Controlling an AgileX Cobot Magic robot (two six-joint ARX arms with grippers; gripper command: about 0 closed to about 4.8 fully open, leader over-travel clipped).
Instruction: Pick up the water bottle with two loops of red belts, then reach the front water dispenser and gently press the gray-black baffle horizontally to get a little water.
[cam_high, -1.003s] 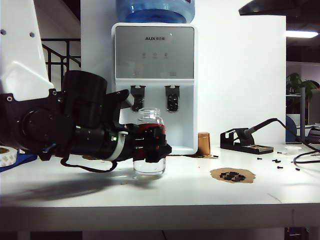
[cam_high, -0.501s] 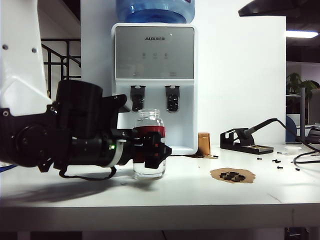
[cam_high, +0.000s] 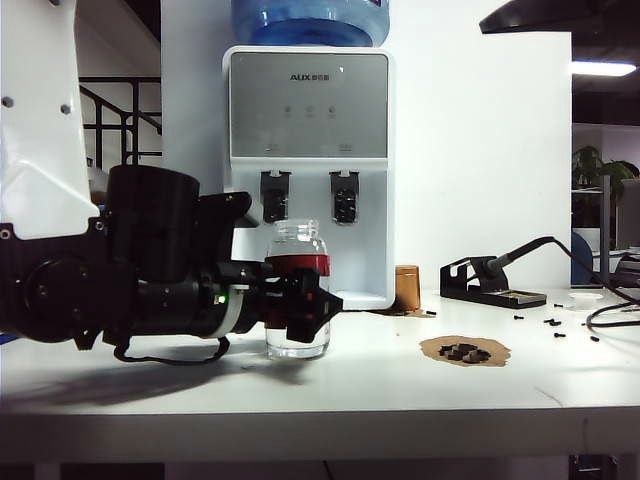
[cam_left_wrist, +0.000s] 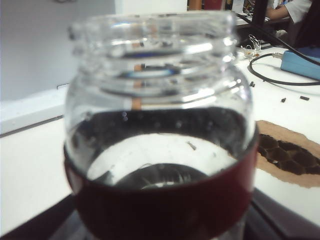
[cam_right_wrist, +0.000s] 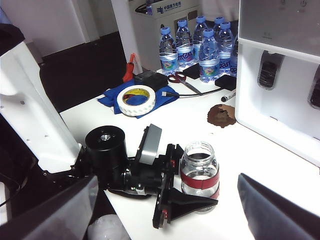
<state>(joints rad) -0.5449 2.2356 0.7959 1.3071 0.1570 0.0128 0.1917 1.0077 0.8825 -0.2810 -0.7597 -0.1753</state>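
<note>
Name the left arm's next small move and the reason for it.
Probably open the gripper and let go. The left hand has its fingers on both sides of the water bottle, which seems to stand on the table below the water dispenser taps. The right hand is open, waiting aside.

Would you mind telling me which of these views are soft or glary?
Left wrist view: the clear red-banded water bottle fills the frame, blurred. Exterior view: sharp; the left gripper casts a shadow on the white table. Right wrist view: the right gripper's fingers are defocused.
</note>
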